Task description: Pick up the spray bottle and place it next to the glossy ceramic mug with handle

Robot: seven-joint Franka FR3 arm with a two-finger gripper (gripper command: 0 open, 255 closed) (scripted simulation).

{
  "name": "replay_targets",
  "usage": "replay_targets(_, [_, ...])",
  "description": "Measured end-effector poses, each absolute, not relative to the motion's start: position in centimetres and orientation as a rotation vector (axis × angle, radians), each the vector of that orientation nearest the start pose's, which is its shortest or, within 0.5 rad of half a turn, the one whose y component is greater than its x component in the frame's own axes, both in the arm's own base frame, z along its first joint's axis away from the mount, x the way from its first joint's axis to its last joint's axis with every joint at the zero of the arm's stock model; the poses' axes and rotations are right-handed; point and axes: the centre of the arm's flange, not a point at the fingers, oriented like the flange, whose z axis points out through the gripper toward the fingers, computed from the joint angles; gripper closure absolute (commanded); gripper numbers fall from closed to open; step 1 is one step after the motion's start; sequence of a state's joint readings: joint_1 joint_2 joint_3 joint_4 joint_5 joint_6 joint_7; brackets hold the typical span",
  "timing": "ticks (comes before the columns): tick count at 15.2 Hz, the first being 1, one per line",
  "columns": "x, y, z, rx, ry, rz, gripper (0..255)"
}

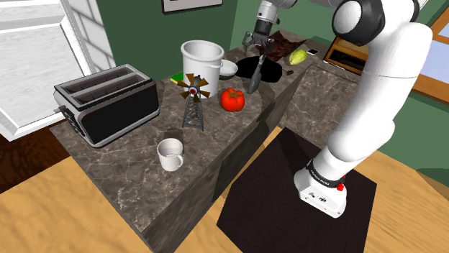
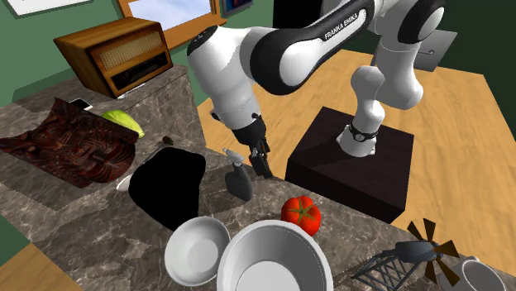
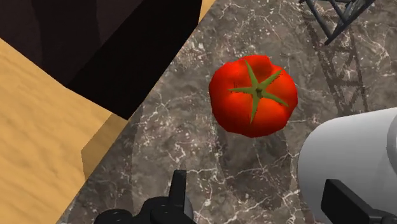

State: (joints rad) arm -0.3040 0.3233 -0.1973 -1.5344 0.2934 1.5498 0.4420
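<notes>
The spray bottle (image 1: 255, 79) is small and dark grey. It stands upright on the marble counter (image 1: 137, 151) beside a black mat (image 1: 268, 70). In the second exterior view the spray bottle (image 2: 239, 178) is just left of my gripper (image 2: 263, 163), which hangs open close beside its head, not clasping it. In the shoulder view my gripper (image 1: 259, 47) hovers right above the bottle. The white mug with handle (image 1: 170, 154) sits near the counter's front, well away from the bottle; the mug (image 2: 476, 274) appears at the second exterior view's lower right. In the wrist view my gripper (image 3: 261, 202) has its fingers wide apart over bare counter.
A red tomato (image 3: 253, 95), a metal windmill model (image 1: 193, 100), a tall white pot (image 1: 202, 61) and a white bowl (image 2: 196, 248) stand between bottle and mug. A toaster (image 1: 106, 100) is at the shoulder view's left. Cloth (image 2: 70, 140) and radio (image 2: 116, 54) lie beyond the mat.
</notes>
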Motion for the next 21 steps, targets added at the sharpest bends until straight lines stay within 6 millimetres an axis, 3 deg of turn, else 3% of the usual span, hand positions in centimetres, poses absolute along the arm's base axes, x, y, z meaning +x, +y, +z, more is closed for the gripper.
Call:
replay_targets(9, [57.2,-36.9,37.9,-2.198,1.691,0.508,0])
replay_targets(13, [56.1,-42.0,36.7,-2.043,1.820,0.489,0])
replay_targets(17, [55.4,-41.9,36.7,-2.011,1.842,0.443,0])
replay_targets(20, [55.9,-41.1,36.9,-2.015,1.834,0.407,0])
replay_targets(21, [55.0,-41.0,36.9,-2.017,1.833,0.401,0])
